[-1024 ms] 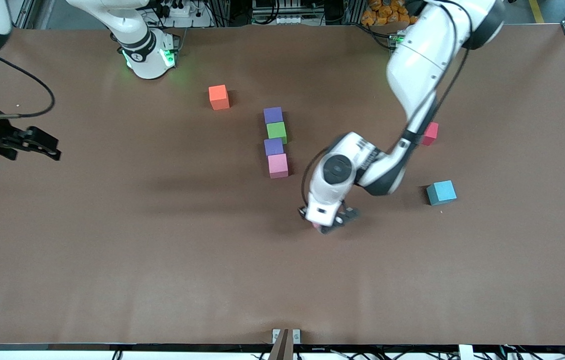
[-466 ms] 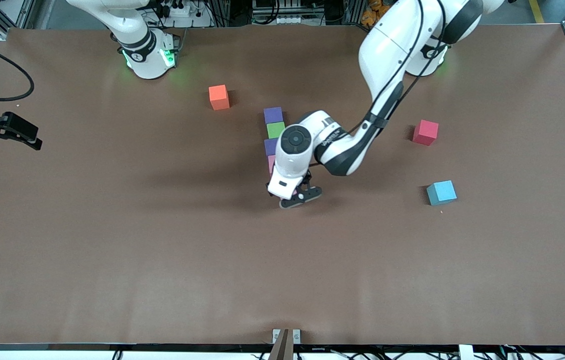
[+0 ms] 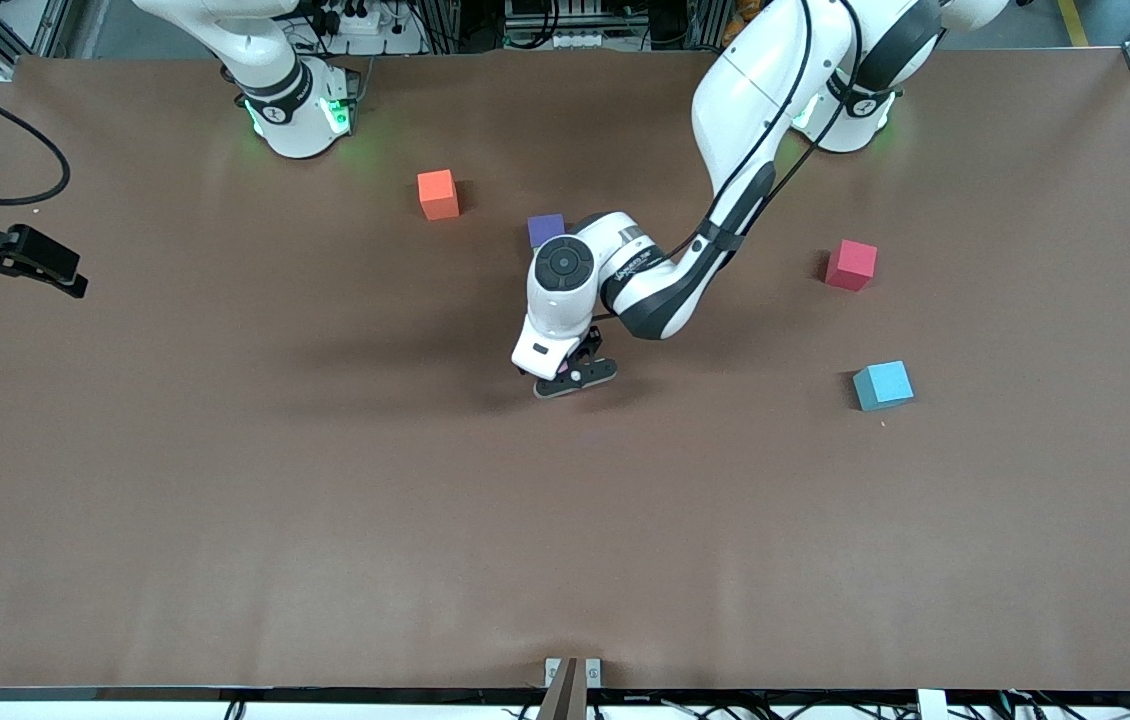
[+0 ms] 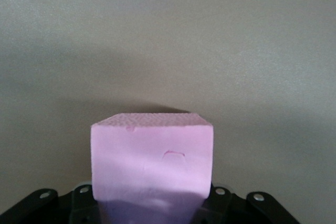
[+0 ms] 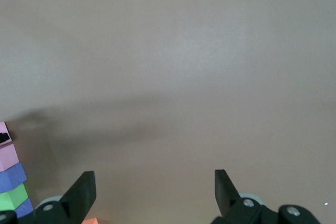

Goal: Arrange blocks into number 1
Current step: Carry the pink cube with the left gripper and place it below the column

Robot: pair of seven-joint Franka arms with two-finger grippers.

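My left gripper (image 3: 573, 378) is shut on a pink block (image 4: 152, 163), low over the table at the end of the row of blocks that lies nearer the front camera. In the front view the left hand hides most of that row; only the farthest purple block (image 3: 546, 228) shows. The right wrist view shows the row at its edge: a pink block (image 5: 7, 157), a purple block (image 5: 11, 177), a green block (image 5: 13, 195) and another purple block (image 5: 24, 208). My right gripper (image 3: 55, 275) (image 5: 155, 182) waits open and empty at the right arm's end of the table.
An orange cube (image 3: 438, 193) sits beside the row toward the right arm's base. A red cube (image 3: 851, 264) and a light-blue cube (image 3: 883, 385) lie toward the left arm's end. The brown table (image 3: 325, 520) stretches wide nearer the front camera.
My left gripper has carried the pink block from near the light-blue cube toward the row, and its hand now covers most of the row. The right gripper drew back slightly, then held still.
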